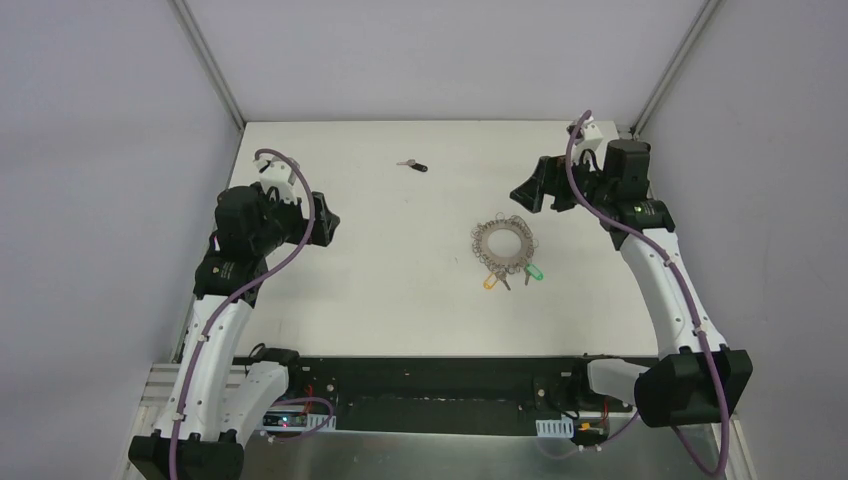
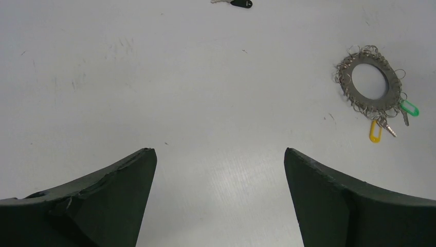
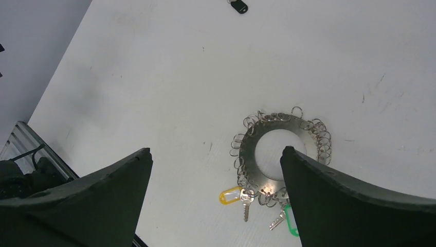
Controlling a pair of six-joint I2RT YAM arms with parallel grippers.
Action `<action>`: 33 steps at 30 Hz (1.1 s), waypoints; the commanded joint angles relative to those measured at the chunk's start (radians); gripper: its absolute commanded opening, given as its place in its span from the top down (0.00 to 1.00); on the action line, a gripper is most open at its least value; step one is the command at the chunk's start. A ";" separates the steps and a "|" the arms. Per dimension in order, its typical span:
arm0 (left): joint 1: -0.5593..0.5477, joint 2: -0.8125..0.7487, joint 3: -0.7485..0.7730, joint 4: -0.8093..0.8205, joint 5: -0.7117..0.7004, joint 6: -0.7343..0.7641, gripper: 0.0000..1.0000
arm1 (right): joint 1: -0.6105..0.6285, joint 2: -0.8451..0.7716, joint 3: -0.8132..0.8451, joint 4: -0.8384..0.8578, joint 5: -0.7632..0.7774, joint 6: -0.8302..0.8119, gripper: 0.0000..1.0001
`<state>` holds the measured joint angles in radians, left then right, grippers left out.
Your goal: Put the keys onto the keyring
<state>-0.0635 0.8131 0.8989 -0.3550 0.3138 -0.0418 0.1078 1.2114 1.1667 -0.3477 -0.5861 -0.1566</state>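
**Top view:** The black key [image 1: 412, 165] is lying loose on the counter [image 1: 350, 300], well apart from the keyring [image 1: 503, 243], at about 11 o'clock from it. Its long axis is running roughly 9-to-3, with the head at the 3 end. The left hand [image 1: 325, 218] is hovering with fingers spread, holding nothing, and the key is sitting at about 2 o'clock from it. The right hand [image 1: 545, 195] is also spread and empty. The key is lying near 9 o'clock from it, the keyring at 7. I'm judging the left hand slightly nearer the key and the right nearer the ring.

**Left wrist:** The left hand [image 2: 218, 152] is showing both fingers wide over bare counter. The black key [image 2: 241, 3] is sitting at 12, clipped by the frame edge. The keyring [image 2: 393, 92] is lying flat at 2 o'clock.

**Right wrist:** The right hand [image 3: 217, 150] is hanging spread above the keyring [image 3: 277, 125], which is partly hiding behind one finger. The black key [image 3: 239, 6] is showing at 12, far off.

**Holders:** I'm seeing no tray or box. The ring is acting as the holder. The green key [image 1: 533, 271] and yellow key [image 1: 490, 282] are touching its fringe at 5 and 7 o'clock. They're probably already hooked on, though I can't confirm that. Only the black one is looking left to do.
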 commanded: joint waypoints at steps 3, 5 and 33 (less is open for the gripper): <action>0.008 -0.008 -0.012 0.006 0.026 -0.035 0.01 | -0.032 -0.050 -0.032 0.033 -0.061 0.019 0.00; 0.008 -0.008 -0.021 0.014 0.020 -0.040 0.01 | -0.033 -0.050 -0.038 0.034 -0.065 0.015 0.00; 0.021 0.104 0.040 -0.110 0.080 0.141 0.00 | 0.334 0.129 -0.211 -0.057 0.377 -0.365 0.09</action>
<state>-0.0502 0.9195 0.8967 -0.4690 0.3664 0.0895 0.4034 1.2785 0.9749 -0.3779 -0.3534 -0.4591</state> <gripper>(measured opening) 0.993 0.962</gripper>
